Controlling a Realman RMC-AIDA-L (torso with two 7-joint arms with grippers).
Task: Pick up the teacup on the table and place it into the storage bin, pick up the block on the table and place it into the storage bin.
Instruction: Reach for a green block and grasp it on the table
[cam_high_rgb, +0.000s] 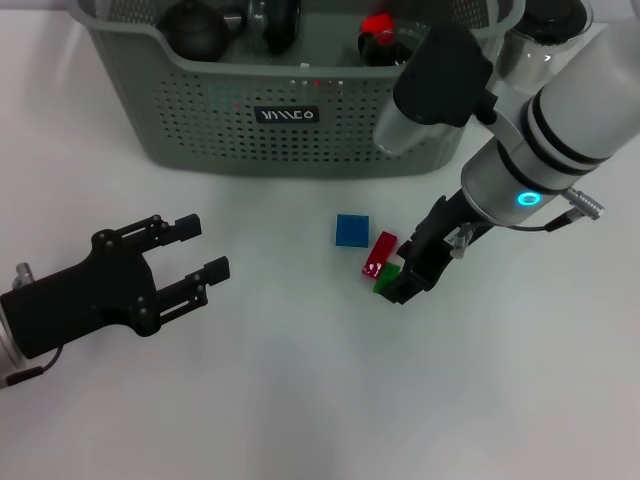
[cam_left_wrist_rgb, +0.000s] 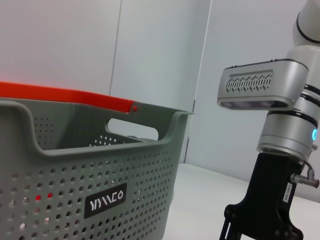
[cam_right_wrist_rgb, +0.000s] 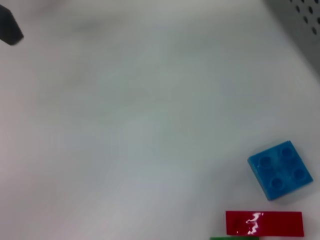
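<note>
left gripper (cam_high_rgb: 205, 248) jaws wide over matte table (cam_high_rgb: 300, 400); right gripper (cam_high_rgb: 400, 285) poised at green block (cam_high_rgb: 386, 277), beside perforated storage bin (cam_high_rgb: 300, 140)

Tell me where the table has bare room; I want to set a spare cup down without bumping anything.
Bare table lies between the left tool and the blue block, and along the near edge below both arms. It is crowded around the blue, red block and green block, where the right tool sits at the green one, and inside the storage bin.

left gripper (cam_high_rgb: 200, 255): low at near left, jaws spread, empty | right gripper (cam_high_rgb: 402, 285): arm angled down, tip at worktop, jaw state unclear
</note>
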